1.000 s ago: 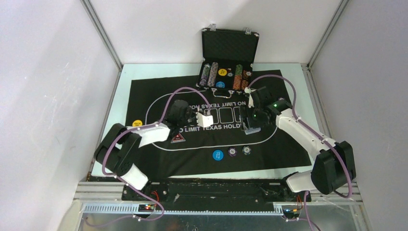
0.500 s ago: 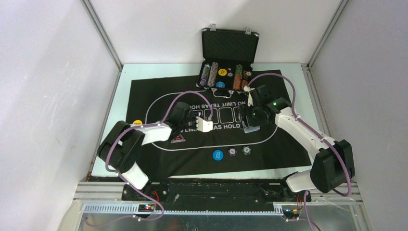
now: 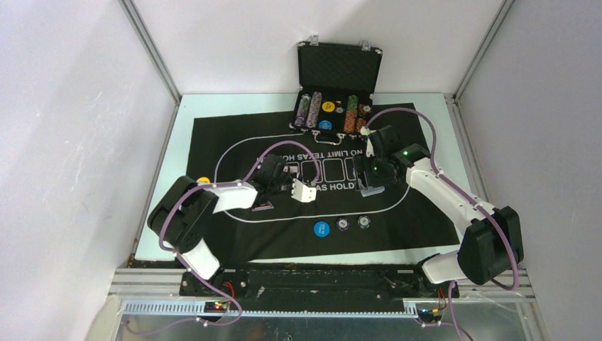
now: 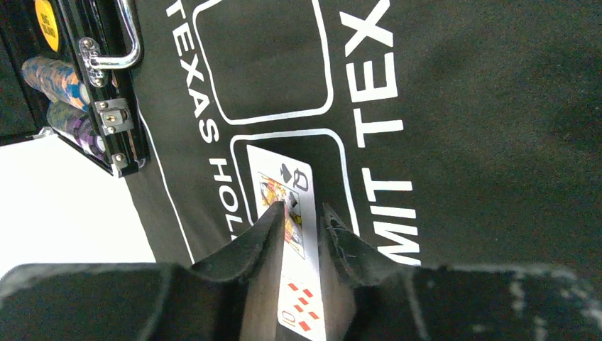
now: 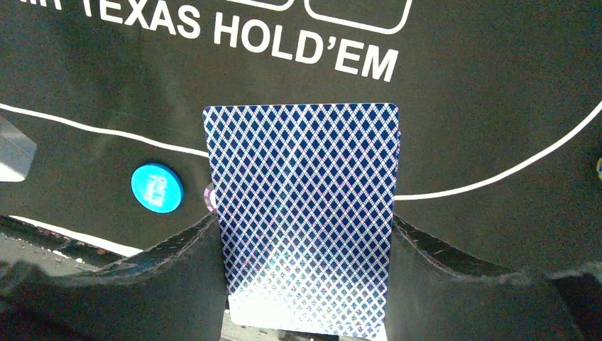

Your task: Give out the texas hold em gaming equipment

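Observation:
My left gripper (image 4: 304,209) hangs low over the black felt mat (image 4: 497,142), jaws slightly apart. In the gap show two face-up cards: a queen of spades (image 4: 282,179) inside a white outlined box, and a ten of diamonds (image 4: 307,309) overlapping its near end. I cannot tell whether the fingers touch them. From above, the left gripper (image 3: 304,190) is left of centre. My right gripper (image 5: 305,219) is shut across a blue-backed deck of cards (image 5: 305,177), which it holds above the mat; from the top the deck (image 3: 372,189) is right of centre.
A blue button (image 3: 321,229), a purple chip (image 3: 343,224) and a dark chip (image 3: 364,222) lie near the mat's front. A yellow button (image 3: 203,180) sits at its left edge, with a red triangular marker (image 3: 263,206) nearby. The open black case (image 3: 335,71) with chip rows stands behind.
The left gripper has moved toward the near side and slightly right, and its jaws have parted. The right arm and its deck have not moved.

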{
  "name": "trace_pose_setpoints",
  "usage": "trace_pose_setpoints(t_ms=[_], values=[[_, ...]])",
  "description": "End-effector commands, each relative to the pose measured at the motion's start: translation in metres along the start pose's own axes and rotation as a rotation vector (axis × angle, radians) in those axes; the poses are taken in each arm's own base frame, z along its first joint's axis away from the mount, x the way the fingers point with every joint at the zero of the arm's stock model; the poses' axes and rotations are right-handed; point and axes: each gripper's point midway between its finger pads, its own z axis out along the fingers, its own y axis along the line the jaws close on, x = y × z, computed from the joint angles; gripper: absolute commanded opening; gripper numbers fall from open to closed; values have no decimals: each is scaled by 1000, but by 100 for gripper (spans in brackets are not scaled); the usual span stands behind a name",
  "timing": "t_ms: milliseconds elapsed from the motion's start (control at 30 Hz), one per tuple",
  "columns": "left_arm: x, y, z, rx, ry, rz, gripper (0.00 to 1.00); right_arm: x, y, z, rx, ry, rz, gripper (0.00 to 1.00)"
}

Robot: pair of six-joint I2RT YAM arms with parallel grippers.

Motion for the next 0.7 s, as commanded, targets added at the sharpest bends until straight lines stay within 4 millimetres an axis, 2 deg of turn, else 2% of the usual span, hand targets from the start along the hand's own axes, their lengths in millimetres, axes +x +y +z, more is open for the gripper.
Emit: trace_pose_setpoints(t_ms=[0, 400, 467, 500, 567, 667], values=[[-7, 23, 0, -45, -7, 0, 36, -21, 1, -13, 9, -64, 8, 0], [-13, 25, -10, -12, -8, -77, 66, -17, 1, -15, 15, -54, 5, 0], [-13, 26, -12, -10, -6, -90, 76, -18, 1, -16, 17, -58, 5, 0], [-15, 30, -13, -17, -8, -100, 87, -17, 1, -16, 17, -57, 7, 0], [-20, 35, -18, -16, -16, -131, 98, -17, 1, -16, 18, -55, 8, 0], [-29, 34, -27, 20, -45, -176, 99, -17, 3, -15, 10, -54, 5, 0]])
